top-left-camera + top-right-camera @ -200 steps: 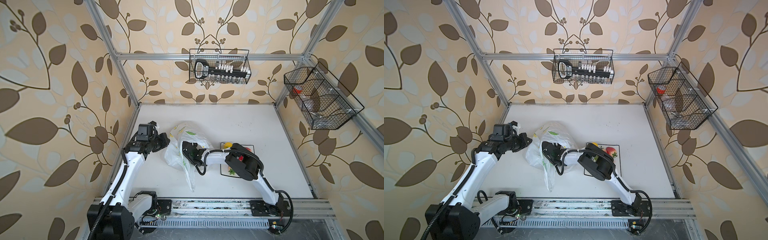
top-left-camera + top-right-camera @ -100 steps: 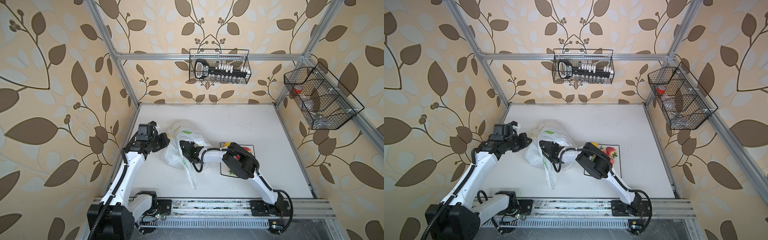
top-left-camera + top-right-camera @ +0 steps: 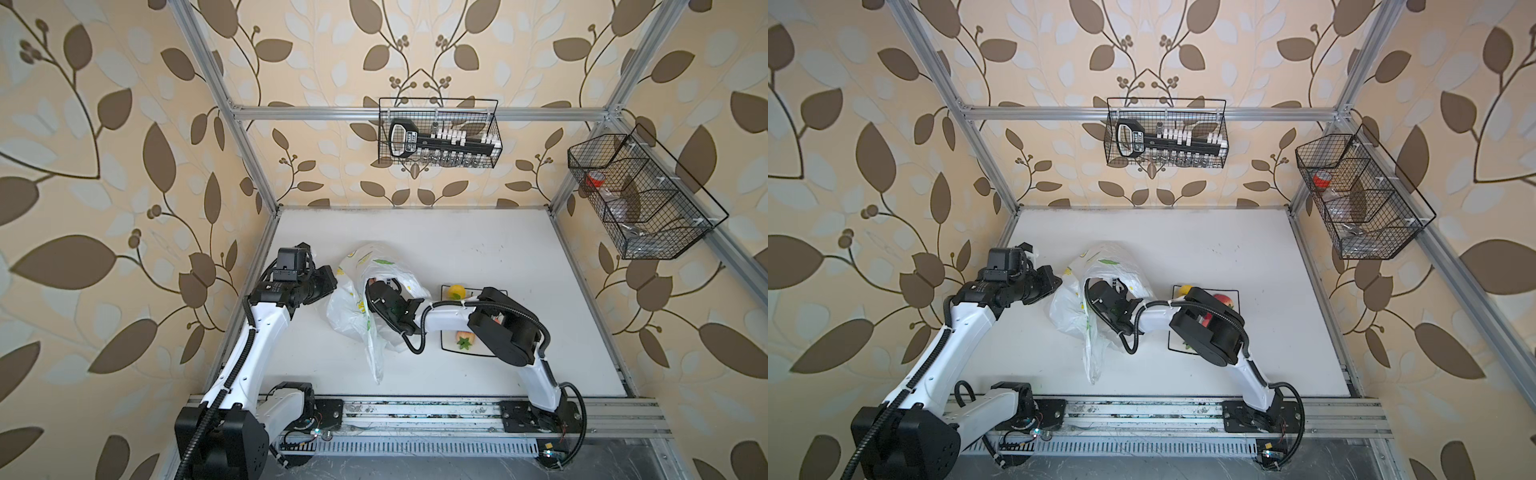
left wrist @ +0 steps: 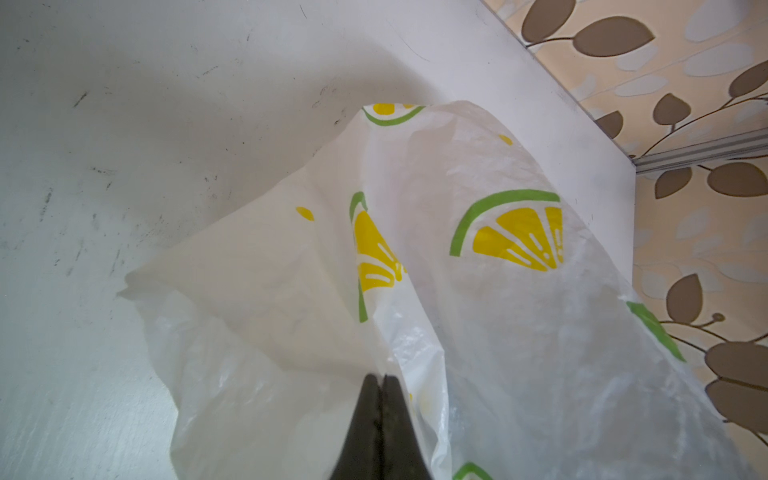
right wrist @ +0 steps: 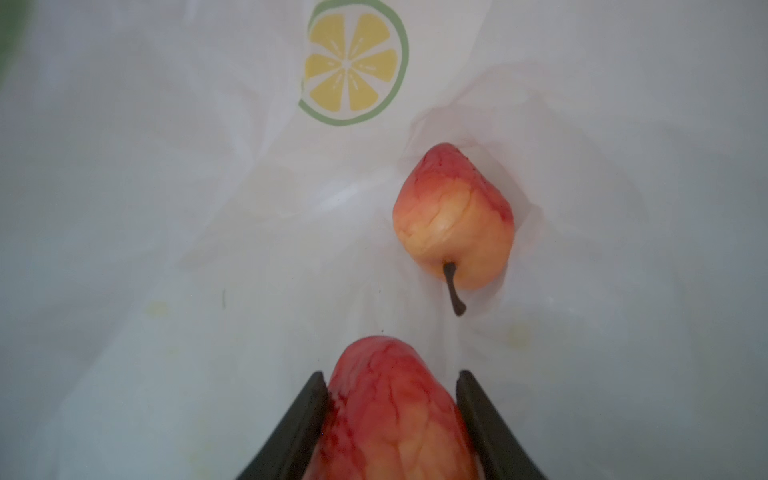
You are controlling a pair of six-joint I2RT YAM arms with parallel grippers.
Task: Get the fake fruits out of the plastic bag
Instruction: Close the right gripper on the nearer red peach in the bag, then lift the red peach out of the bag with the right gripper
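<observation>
The plastic bag lies crumpled left of the table's middle, its mouth facing right. My left gripper is shut on a fold of the bag's rim and holds it up. My right gripper reaches inside the bag, shut on a red-yellow pear. A second stemmed pear lies deeper in, on the bag's floor. A lemon, strawberries and a stemmed red fruit sit on the plate, partly under my right arm.
A wire basket with tools hangs on the back wall and another wire basket on the right wall. The arms' mounting rail runs along the front edge. One bag handle trails toward the front.
My right gripper has drawn back a little toward the bag's mouth and its jaws have closed on the pear. The left gripper has kept its hold on the bag's rim.
</observation>
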